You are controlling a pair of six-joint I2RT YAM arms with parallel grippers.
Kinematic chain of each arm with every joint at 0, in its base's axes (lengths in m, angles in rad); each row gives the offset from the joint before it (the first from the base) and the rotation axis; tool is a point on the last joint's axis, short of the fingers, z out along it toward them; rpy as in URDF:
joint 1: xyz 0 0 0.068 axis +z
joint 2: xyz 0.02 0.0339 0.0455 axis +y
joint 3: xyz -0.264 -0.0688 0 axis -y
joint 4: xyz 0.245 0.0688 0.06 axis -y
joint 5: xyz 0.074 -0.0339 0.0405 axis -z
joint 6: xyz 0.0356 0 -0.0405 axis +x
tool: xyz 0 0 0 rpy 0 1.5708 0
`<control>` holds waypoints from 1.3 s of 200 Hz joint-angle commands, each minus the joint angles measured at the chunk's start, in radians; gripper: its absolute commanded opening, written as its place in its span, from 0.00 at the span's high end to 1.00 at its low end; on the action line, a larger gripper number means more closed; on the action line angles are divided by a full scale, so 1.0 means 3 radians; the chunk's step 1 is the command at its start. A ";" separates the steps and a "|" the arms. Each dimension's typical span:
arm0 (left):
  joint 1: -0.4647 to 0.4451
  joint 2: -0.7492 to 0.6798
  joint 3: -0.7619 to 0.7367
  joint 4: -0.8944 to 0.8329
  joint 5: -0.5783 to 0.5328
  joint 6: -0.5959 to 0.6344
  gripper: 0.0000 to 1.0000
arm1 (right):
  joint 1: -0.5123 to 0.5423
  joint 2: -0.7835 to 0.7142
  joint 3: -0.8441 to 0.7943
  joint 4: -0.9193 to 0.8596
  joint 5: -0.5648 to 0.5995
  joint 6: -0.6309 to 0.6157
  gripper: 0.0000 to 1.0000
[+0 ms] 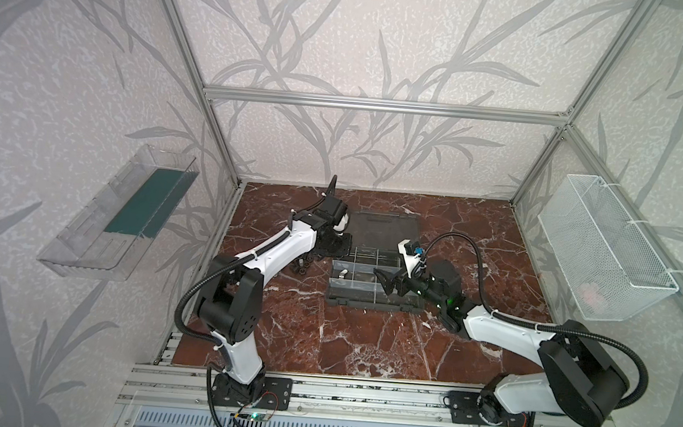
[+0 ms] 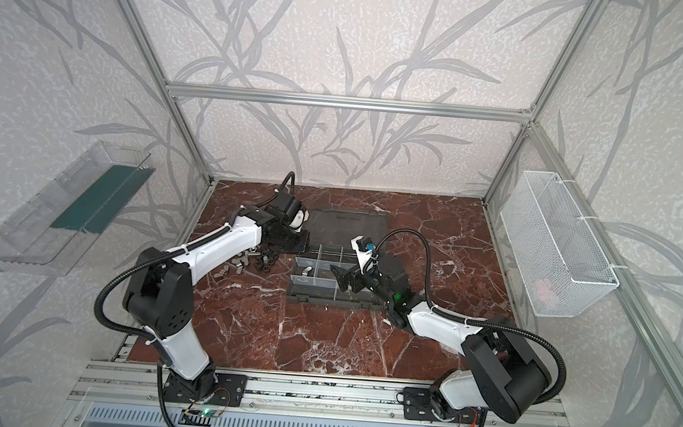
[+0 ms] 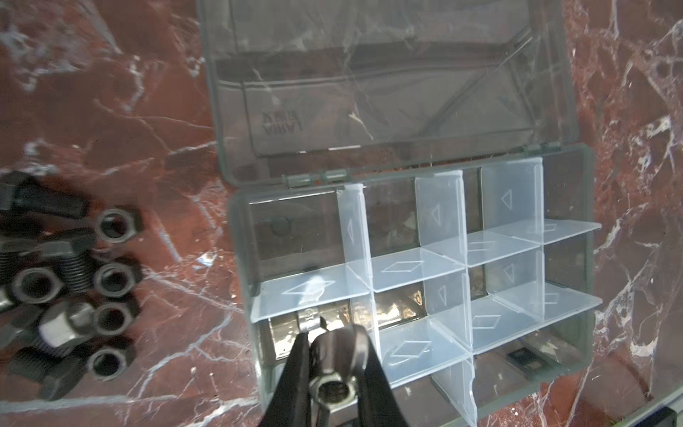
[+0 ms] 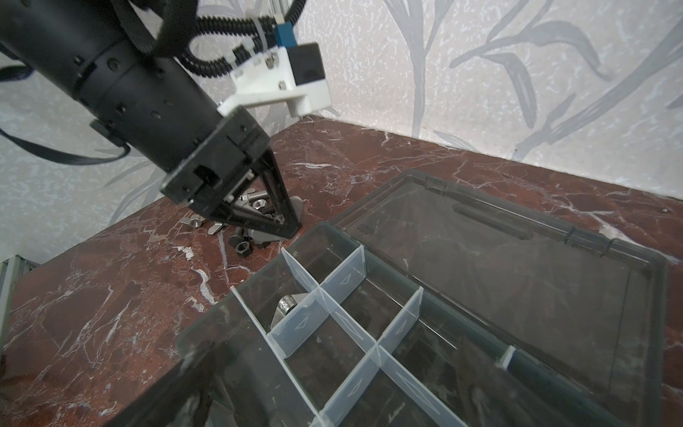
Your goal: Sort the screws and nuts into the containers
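1. i count one case on the table. its lid lies flat open behind it. clear dividers split it into three rows of compartments, but i cannot fix how many there are.
2. in the left wrist view i count five black nuts in the pile just beside the case. at least three black screws lie among them, overlapping too much for an exact tally. there is also one paler grey screw.
3. one silver piece sits in the left-end compartment of the middle row. it is too small for me to tell what kind it is.
4. the left gripper is nearly closed and pinches one silver nut between its fingers. it hangs just beside the case's far left corner, with the pile off to its left. i cannot tell whether its tips touch the table.
5. the right gripper has its jaws spread wide and holds nothing. it hovers over the right part of the case, touching nothing that i can see.
6. the held nut's hole faces back along the fingers toward the wrist camera. the black nuts lie mostly hole-up. the screws lie on their sides, shafts flat along the table. the case's long side runs left to right in both top views.
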 commanded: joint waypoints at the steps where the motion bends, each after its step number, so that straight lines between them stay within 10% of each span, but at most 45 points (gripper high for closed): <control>1: 0.0004 0.0118 -0.0077 0.0066 0.0037 -0.0008 0.85 | -0.0020 -0.0041 -0.0015 0.0056 0.0029 -0.0030 0.01; 260: -0.0367 0.0536 0.0105 -0.0310 -0.0215 0.0092 0.78 | -0.0016 0.0041 0.0011 0.0061 0.0034 -0.0038 0.01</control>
